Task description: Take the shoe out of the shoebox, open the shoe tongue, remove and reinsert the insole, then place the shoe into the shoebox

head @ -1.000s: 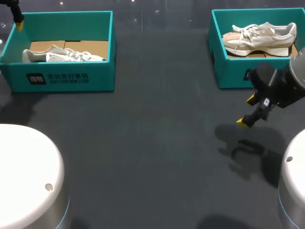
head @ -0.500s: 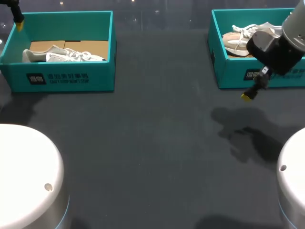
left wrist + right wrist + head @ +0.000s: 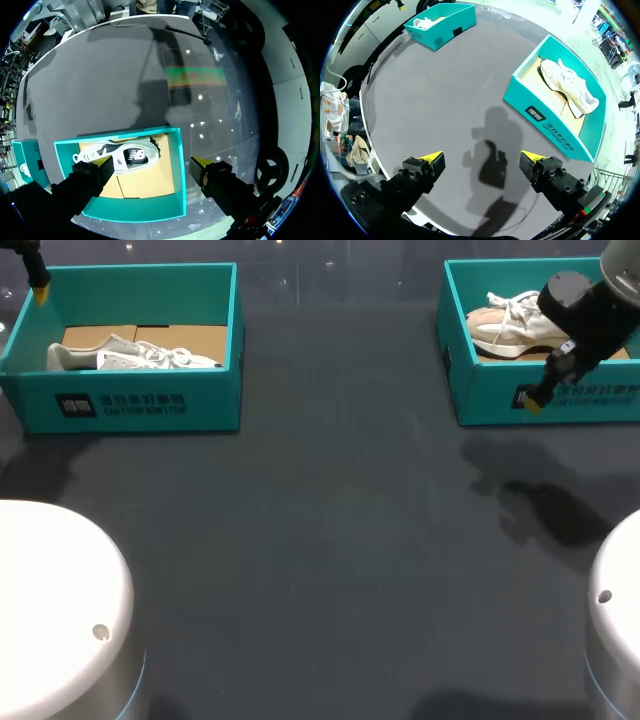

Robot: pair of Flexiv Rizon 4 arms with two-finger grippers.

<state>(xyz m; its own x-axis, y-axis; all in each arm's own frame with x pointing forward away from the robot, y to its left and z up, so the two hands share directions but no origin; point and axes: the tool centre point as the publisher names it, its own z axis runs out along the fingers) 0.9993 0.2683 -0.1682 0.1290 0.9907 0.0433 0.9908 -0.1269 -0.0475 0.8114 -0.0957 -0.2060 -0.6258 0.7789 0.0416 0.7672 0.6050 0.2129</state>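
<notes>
The right pincer point(image 3: 482, 159) hangs at the upper right of the head view, just in front of the near wall of the teal shoebox point(image 3: 480, 390). Its yellow-tipped fingers are spread wide and hold nothing. I judge this suits coming in from above, since the box is open-topped. The shoe point(image 3: 520, 328), white and beige, lies on the cardboard liner point(image 3: 559, 102) inside that box, untouched — so the first step, lifting it out, is not yet done. At the upper left, the left pincer point(image 3: 152, 162) hovers by the far left corner of a second shoebox point(image 3: 150, 405) with a white sneaker point(image 3: 130, 355) in it. It too is spread and empty. The dark table point(image 3: 320, 540) between the boxes likely serves as working room for the insole step.
</notes>
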